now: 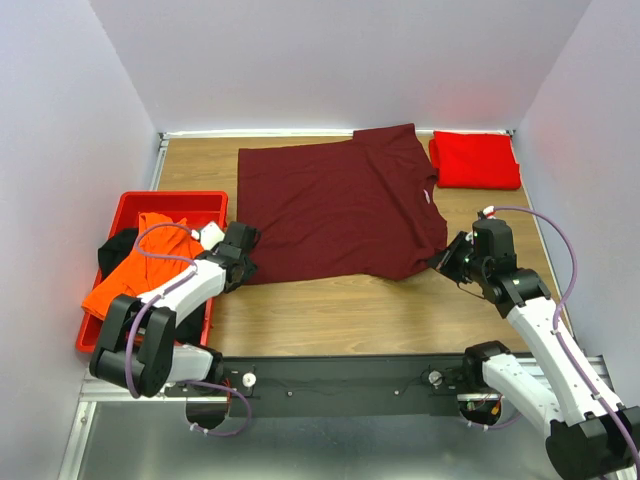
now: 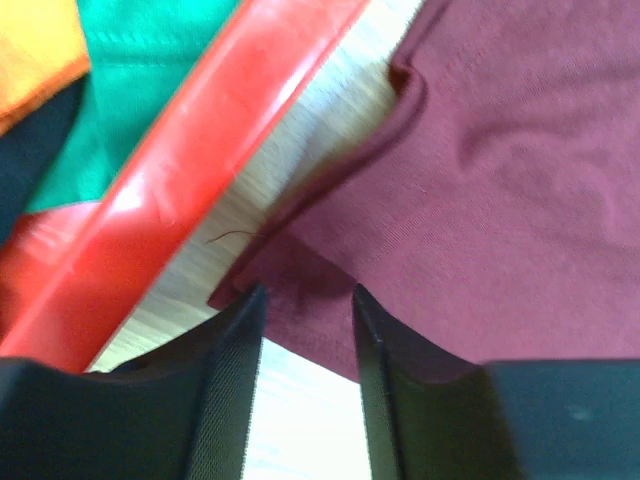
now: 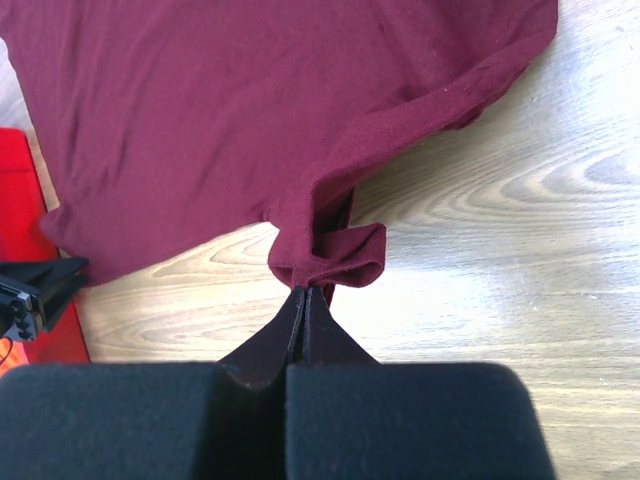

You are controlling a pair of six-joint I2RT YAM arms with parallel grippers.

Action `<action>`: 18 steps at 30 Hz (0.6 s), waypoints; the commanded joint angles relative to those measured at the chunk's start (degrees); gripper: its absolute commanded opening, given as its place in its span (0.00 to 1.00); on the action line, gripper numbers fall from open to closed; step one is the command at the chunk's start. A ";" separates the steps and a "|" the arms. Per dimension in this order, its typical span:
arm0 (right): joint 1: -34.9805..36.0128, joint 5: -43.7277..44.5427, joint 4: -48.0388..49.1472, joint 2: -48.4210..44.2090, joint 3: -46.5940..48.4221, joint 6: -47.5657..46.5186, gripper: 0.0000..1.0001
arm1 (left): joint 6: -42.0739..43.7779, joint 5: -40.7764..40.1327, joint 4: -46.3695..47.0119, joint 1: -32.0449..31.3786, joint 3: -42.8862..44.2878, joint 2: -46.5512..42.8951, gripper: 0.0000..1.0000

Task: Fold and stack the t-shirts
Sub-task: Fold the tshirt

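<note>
From above, the maroon shirt (image 1: 340, 205) lies flat at the middle of the table (image 1: 330, 310). Its long axis runs left to right, with the collar toward the right. A folded red shirt (image 1: 475, 160) sits in the upper right, well apart from it. The tray (image 1: 170, 200) at the left holds an orange shirt (image 1: 140, 265) and a black shirt (image 1: 115, 250). The left end effector (image 1: 240, 258) is at the maroon shirt's lower-left corner and the right end effector (image 1: 445, 258) is at its lower-right corner. The whole cloth therefore lies up the frame from both of them, and its near edge is strung between the two. In the left wrist view, the left end effector (image 2: 305, 330) is released. Its jaws stand apart on either side of the corner of the maroon shirt (image 2: 480, 200) and are not yet pinching it. The tray's rim (image 2: 200, 160) runs just beside it toward the upper left. In the right wrist view, the right end effector (image 3: 305, 295) is clenched on a bunched fold, seemingly a sleeve edge, of the maroon shirt (image 3: 250, 110), which spreads away toward the top of the frame. Neither arm is nearer, since each is at its own corner. The coming fold probably needs the left jaws to close first, and then both corners to be carried up the frame, across the long axis, to meet the far edge.
</note>
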 commanded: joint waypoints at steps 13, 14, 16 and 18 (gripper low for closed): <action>-0.29 0.82 -0.98 -2.07 0.59 -1.20 0.00 | 6.98 -2.89 -1.69 0.57 1.57 -1.56 0.00; -0.21 0.64 -1.25 -2.25 0.59 -1.03 0.00 | 7.42 -2.80 -2.30 0.57 2.01 -2.18 0.00; -0.21 0.56 -1.86 -2.69 0.33 -0.85 0.01 | 8.04 -2.80 -3.18 0.57 3.15 -3.68 0.00; -0.21 0.03 -3.09 -3.65 -0.11 0.46 0.00 | 9.00 -2.62 -4.41 0.57 4.03 -6.13 0.00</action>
